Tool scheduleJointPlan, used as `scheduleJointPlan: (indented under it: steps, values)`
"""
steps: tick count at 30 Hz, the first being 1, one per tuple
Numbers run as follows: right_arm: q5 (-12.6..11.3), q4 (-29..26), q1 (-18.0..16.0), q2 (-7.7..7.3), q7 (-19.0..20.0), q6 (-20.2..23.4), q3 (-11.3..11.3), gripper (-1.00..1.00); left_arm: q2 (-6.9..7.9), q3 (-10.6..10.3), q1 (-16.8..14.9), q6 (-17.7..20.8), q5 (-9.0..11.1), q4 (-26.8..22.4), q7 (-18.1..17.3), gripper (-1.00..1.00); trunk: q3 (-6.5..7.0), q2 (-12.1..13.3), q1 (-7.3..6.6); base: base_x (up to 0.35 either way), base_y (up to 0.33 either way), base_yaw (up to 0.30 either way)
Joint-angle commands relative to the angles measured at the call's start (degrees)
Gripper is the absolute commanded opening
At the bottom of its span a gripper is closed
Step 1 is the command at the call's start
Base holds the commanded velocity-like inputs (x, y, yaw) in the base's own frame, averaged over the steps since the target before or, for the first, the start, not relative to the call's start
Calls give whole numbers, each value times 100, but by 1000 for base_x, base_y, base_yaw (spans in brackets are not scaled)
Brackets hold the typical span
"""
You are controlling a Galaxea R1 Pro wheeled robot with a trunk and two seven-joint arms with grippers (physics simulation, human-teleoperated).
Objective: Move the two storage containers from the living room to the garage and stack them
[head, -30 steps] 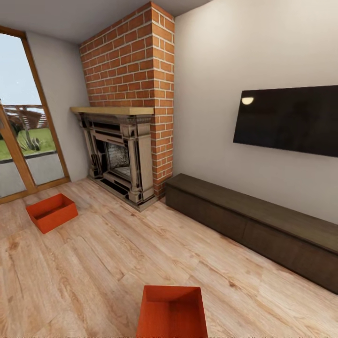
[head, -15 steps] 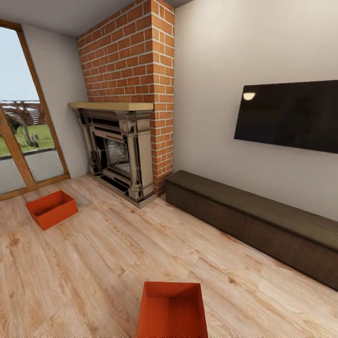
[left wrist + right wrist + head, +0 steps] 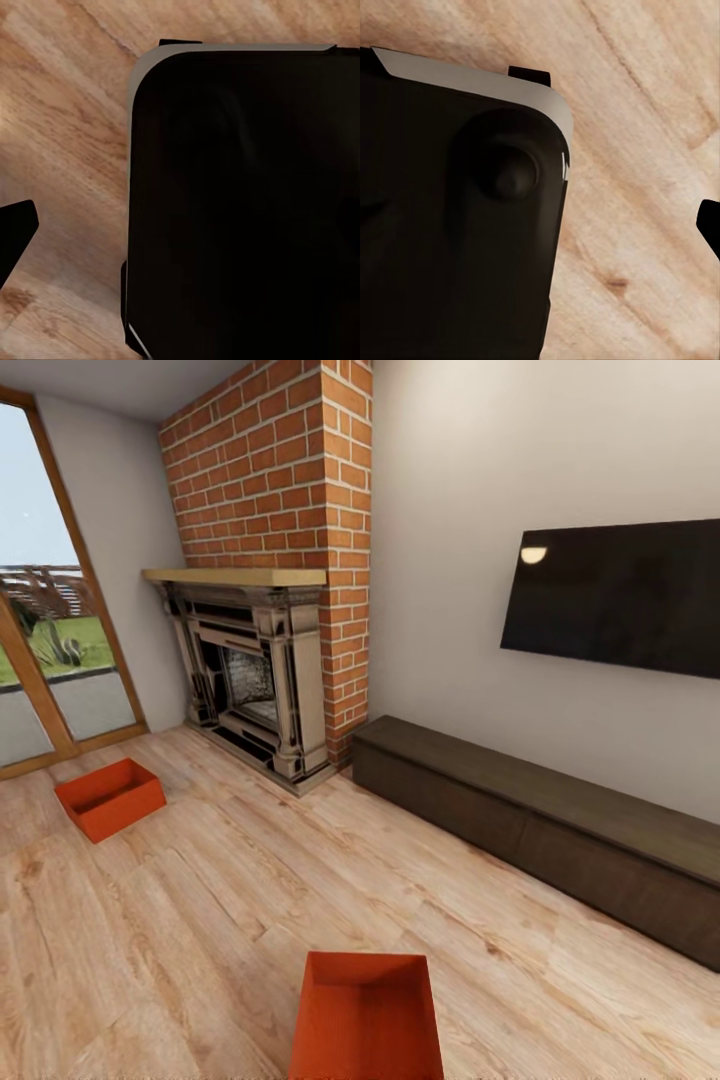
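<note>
Black rounded-corner body panel (image 3: 247, 202), pale grey edge trim, round knob (image 3: 514, 172)

The head view is evenly bright, with daylight coming through the glass door (image 3: 45, 630) at the left and a small lamp glare on the dark wall screen (image 3: 620, 595). Straight lines lean outward near the edges, and shadows are faint. Both wrist views are soft, their black robot body (image 3: 247, 210) nearly featureless against the wood plank floor (image 3: 645, 150).
</note>
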Motion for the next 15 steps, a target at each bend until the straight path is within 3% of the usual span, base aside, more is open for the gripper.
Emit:
scheduleJointPlan:
  steps: [1, 15]
  values:
    - [-47, 17, -6, 4, 0, -33, 48, 100, 1, 2, 3, -5, 36, -9, -18, 100, -14, -3, 0, 0, 0, 0]
    - [-45, 17, -6, -21, 1, -55, 55, 100, 1, 2, 3, -5, 36, -9, -18, 100, -144, -3, 0, 0, 0, -47]
